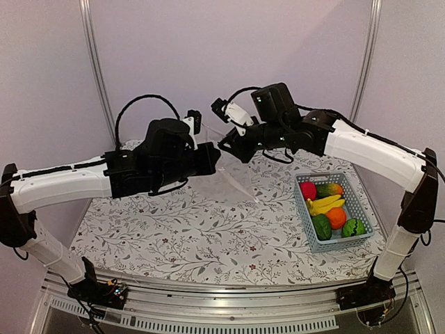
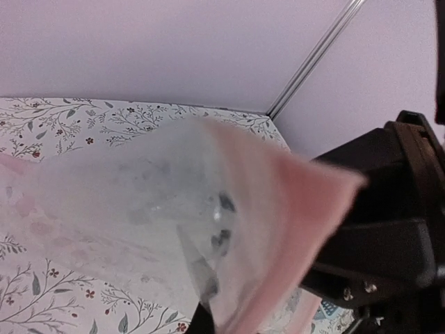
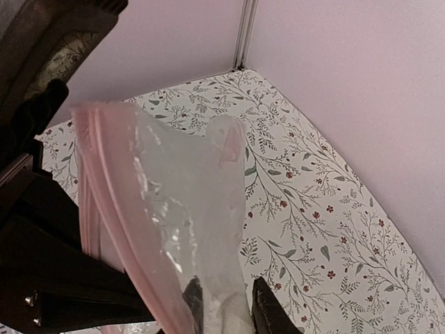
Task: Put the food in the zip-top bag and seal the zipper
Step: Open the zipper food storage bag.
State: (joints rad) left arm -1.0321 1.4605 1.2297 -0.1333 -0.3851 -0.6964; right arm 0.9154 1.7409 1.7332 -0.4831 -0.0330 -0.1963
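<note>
The clear zip-top bag (image 1: 237, 181) hangs in the air over the middle of the table, held by my left gripper. My left gripper (image 1: 213, 158) is shut on it; in the left wrist view the bag (image 2: 132, 195) and its pink zipper (image 2: 306, 209) fill the frame, with one dark finger (image 2: 200, 321) showing behind the plastic. My right gripper (image 1: 230, 145) is closing on the bag (image 3: 188, 188) between its fingers (image 3: 267, 313), the zipper (image 3: 104, 181) running up the left. The food lies in the blue basket: apple (image 1: 308, 190), mango (image 1: 329, 188), bananas (image 1: 325, 204), orange (image 1: 336, 218), dark green piece (image 1: 321, 227), striped ball (image 1: 353, 228).
The light blue lattice basket (image 1: 359, 206) stands at the right of the table, near the front edge. The floral tablecloth (image 1: 195, 229) covers the table. Purple walls with metal posts (image 1: 96, 69) close the back.
</note>
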